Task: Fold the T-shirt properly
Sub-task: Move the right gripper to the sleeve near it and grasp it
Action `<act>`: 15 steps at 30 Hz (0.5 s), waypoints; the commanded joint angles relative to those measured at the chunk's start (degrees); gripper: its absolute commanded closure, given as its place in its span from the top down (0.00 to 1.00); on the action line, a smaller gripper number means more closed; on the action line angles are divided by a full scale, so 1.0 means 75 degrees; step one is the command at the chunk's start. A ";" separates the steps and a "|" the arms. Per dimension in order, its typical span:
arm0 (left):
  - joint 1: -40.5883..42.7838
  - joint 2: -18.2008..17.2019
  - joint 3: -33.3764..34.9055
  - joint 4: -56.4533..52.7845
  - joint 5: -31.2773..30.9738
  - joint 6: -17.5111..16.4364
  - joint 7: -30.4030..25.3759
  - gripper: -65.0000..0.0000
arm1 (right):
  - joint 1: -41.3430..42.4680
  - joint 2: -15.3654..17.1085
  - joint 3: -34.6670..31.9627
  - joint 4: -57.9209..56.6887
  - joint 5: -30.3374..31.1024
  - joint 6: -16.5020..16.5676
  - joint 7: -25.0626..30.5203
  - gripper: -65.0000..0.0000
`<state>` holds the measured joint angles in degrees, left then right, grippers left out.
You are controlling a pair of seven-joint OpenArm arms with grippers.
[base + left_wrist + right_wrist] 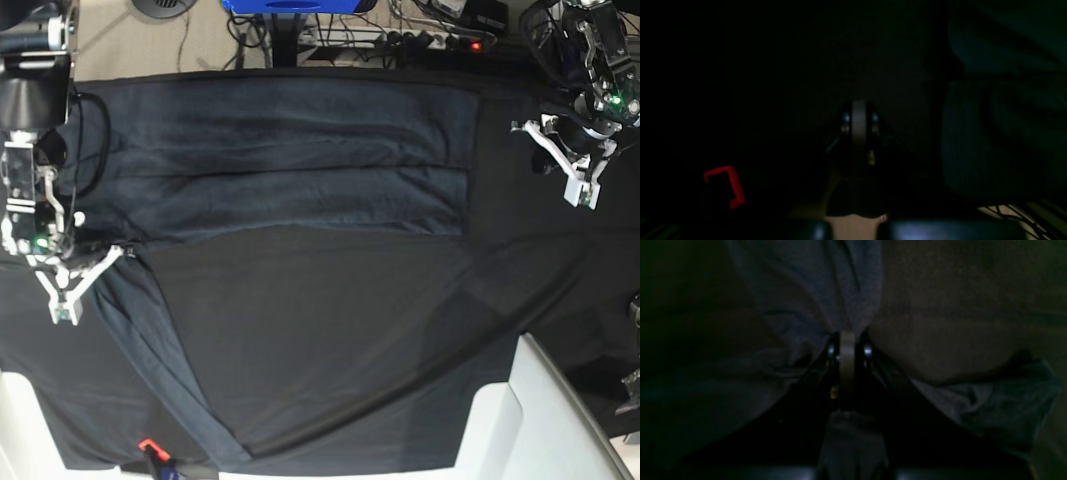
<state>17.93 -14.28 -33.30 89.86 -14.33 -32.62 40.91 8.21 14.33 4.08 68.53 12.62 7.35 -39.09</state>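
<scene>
Left wrist view: I see near-dark; left gripper (859, 110) pressed together, holding nothing, above black tablecloth (806, 66); T-shirt (1000, 133) off to right; red marker (727, 183) at lower left.
Right wrist view: right gripper (847, 336) clamped, pinching bunched T-shirt fold.
Base view: I see T-shirt spread across table's far half; cables, power strip (430, 40) on floor beyond; white bin (540, 420) near corner.
</scene>
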 commanded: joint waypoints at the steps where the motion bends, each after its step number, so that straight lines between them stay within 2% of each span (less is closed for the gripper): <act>1: -0.0064 -0.0129 -0.0044 0.0074 -0.0041 0.0007 -0.0138 0.00 | -0.0057 0.0100 0.0142 0.0398 -0.0024 -0.0025 -0.0244 0.00; 9: -0.0100 -0.0129 -0.0032 -0.0067 -0.0041 0.0007 -0.0138 0.00 | -0.1405 -0.0111 0.0681 0.2965 -0.0001 -0.0025 -0.1874 0.00; 15: -0.0100 -0.0223 0.0390 -0.0208 -0.0041 0.0007 -0.0138 0.00 | -0.2261 -0.0381 0.0705 0.3703 -0.0001 -0.0025 -0.2049 0.00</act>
<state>17.39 -14.81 -30.00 87.44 -14.15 -32.64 40.93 -9.89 10.76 9.04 94.94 12.23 7.11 -55.59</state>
